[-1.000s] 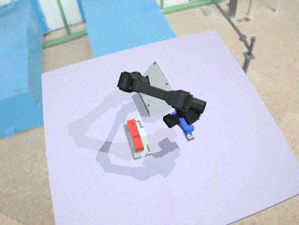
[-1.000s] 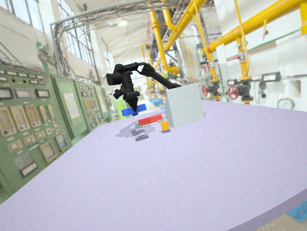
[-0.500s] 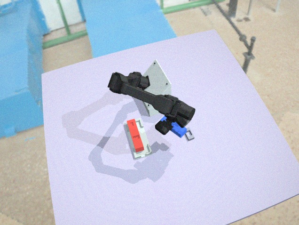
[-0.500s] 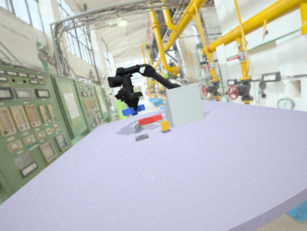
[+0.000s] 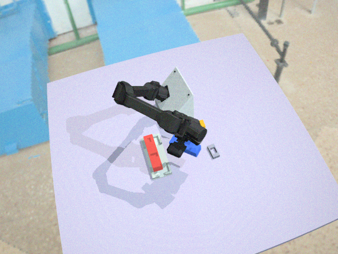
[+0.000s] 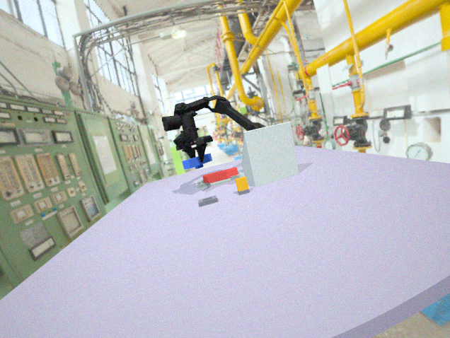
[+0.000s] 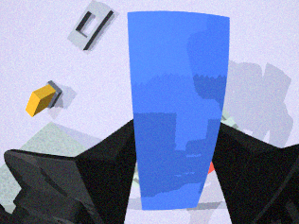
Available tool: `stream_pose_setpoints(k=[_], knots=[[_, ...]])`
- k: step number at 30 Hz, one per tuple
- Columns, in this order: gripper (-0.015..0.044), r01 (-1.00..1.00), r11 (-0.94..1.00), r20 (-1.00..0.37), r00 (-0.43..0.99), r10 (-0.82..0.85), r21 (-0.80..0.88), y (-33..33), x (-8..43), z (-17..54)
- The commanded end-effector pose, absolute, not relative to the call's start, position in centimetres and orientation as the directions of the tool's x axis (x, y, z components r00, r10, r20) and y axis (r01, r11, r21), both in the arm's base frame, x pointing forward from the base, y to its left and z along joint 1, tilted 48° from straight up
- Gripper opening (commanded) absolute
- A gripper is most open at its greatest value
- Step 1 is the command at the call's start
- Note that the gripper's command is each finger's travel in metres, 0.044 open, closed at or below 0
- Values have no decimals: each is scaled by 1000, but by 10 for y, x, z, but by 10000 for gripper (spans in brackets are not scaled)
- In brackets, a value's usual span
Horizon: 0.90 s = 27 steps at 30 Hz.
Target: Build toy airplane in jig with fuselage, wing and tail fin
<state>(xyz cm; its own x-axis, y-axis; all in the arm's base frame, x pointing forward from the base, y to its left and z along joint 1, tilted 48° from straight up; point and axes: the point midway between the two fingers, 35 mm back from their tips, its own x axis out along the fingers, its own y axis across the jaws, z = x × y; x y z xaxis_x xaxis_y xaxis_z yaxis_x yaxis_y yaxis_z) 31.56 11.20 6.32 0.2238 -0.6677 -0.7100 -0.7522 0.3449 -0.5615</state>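
The red fuselage [image 5: 152,152] [image 6: 220,175] [image 7: 211,168] lies lengthwise in the pale green cradle [image 5: 163,157], its two sockets facing up. Whether it is fully down is hard to tell. My gripper [image 6: 198,158] [image 7: 171,124] is shut on the middle of the blue wing [image 5: 192,150] [image 6: 190,163] [image 7: 180,51]. It holds the wing in the air beside the cradle, on the grey holder's side, with the tab pointing down. The orange tail fin [image 5: 202,123] [image 6: 241,184] [image 7: 40,99] stands in a small dark grey holder [image 6: 243,192] [image 7: 57,94]. The arm partly covers the fin in the top view.
An empty grey holder [image 5: 216,156] [image 6: 208,201] [image 7: 99,10] lies on the table beyond the wing. A tall pale wedge-shaped block [image 5: 177,90] [image 6: 272,152] [image 7: 47,146] stands near the arm's base, close to the tail fin. The arm reaches past it.
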Motion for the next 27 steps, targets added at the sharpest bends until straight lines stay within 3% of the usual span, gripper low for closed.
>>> stream_pose_setpoints(k=[1, 27], knots=[[0, -795, 294, -708, 226, -670, -531, 98, 315, 72], [0, -959, -34, -694, 228, -683, -282, 27, 300, 115]])
